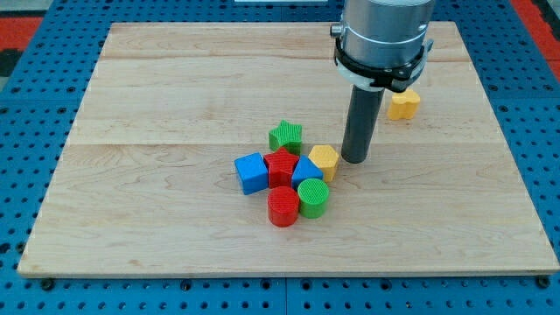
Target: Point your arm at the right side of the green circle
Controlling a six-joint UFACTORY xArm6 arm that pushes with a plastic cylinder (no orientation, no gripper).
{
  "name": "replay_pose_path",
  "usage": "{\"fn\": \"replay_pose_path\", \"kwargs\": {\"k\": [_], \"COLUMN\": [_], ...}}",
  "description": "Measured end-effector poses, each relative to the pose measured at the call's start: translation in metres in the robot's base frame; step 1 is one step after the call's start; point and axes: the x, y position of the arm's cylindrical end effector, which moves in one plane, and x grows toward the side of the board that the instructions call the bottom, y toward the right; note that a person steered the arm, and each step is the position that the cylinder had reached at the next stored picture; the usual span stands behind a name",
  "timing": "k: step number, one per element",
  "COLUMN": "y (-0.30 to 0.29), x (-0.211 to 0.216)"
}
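Note:
The green circle (313, 196) is a short cylinder at the lower right of a cluster of blocks near the board's middle. It touches the red circle (283, 206) on its left and the blue triangle (306, 171) above it. My tip (354, 159) rests on the board up and to the right of the green circle, just right of the yellow hexagon (324, 160). There is a gap between my tip and the green circle.
The cluster also holds a green star (285, 136), a red block (281, 166) and a blue cube (251, 172). A yellow heart (403, 104) lies apart at the upper right, partly behind the arm. The wooden board (175, 105) lies on a blue pegboard.

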Motion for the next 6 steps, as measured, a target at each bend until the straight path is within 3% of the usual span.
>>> {"fn": "replay_pose_path", "kwargs": {"k": [2, 4, 5, 6], "y": [0.022, 0.078, 0.041, -0.001], "x": [0.009, 0.065, 0.08, 0.067]}}
